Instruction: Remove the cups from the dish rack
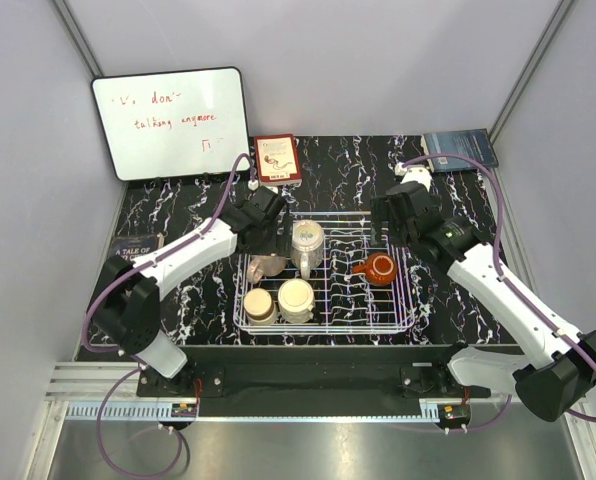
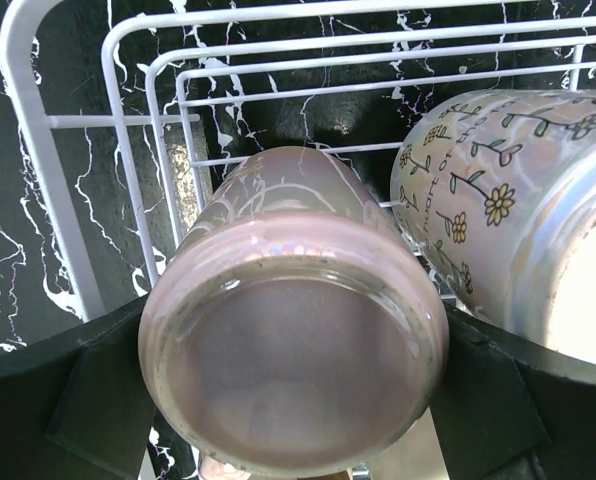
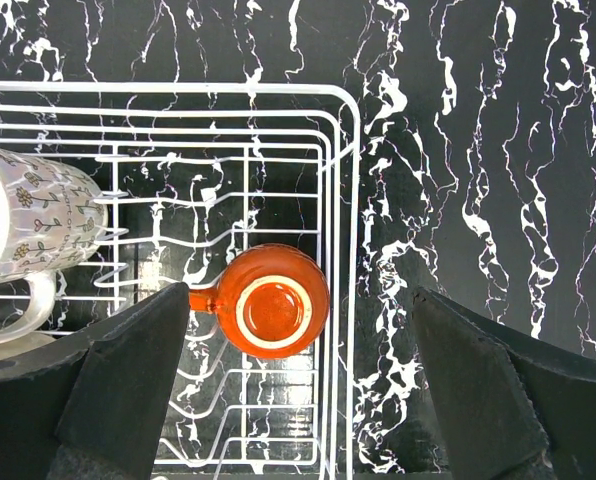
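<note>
Left gripper (image 2: 293, 345) clamps the upturned pink cup (image 2: 290, 300) inside the dish rack (image 2: 23, 150); right gripper (image 3: 300, 295), fingers apart, hovers over the reddish cup (image 3: 273, 302).

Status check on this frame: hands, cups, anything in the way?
Left hand shut on pink cup, inside dish rack. Right hand open above red-brown handled cup. Floral mug close beside pink cup.

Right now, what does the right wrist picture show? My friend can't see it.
A small reddish-brown ceramic cup with a handle sits in the white wire dish rack, by its right wall, beneath the open right gripper. A cream flowered mug is at the left.
</note>
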`<state>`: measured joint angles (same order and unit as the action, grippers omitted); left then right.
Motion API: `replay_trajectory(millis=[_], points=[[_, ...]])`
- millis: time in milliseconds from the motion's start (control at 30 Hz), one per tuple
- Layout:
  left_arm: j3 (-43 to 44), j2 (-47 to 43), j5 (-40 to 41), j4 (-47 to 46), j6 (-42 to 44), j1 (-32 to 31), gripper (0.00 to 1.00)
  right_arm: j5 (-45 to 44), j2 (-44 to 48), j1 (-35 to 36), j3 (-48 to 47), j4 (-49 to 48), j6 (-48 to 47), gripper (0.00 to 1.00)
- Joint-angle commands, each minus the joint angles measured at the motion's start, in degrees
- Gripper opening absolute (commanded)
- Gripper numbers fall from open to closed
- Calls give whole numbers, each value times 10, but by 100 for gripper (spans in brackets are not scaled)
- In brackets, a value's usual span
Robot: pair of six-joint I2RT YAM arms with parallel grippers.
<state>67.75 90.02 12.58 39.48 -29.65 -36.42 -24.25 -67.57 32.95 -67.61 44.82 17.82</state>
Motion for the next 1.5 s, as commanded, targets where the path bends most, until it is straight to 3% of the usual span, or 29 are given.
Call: replay_trajectory(millis=[0, 33, 67, 133, 167, 500, 933, 1267, 1367, 1467], points=[[1, 8, -7, -15, 0, 2, 93, 5, 2, 4, 6, -11, 4, 100], [1, 8, -8, -16, 3, 2, 88, 5, 2, 4, 6, -11, 4, 100], [3, 9, -7, -16, 5, 2, 65, 6, 2, 4, 7, -11, 4, 100], [4, 8, -5, -16, 9, 2, 34, 5, 0, 4, 8, -11, 4, 100], [5, 8, -3, -15, 8, 2, 0, 5, 0, 4, 8, -11, 5, 100], [19, -38, 7, -9, 27, 2, 0, -14, -12, 4, 6, -11, 21, 100], [155, -83, 6, 55, 39, 2, 0, -18, -5, 4, -11, -13, 42, 100], [231, -135, -20, 67, 1, 2, 0, 52, 13, 4, -29, -31, 45, 100], [214, -174, -46, 32, -11, 6, 0, 75, 30, 4, -31, -53, 52, 100], [151, -228, -121, -54, -45, 29, 0, 110, 60, 4, -20, -103, 65, 100]])
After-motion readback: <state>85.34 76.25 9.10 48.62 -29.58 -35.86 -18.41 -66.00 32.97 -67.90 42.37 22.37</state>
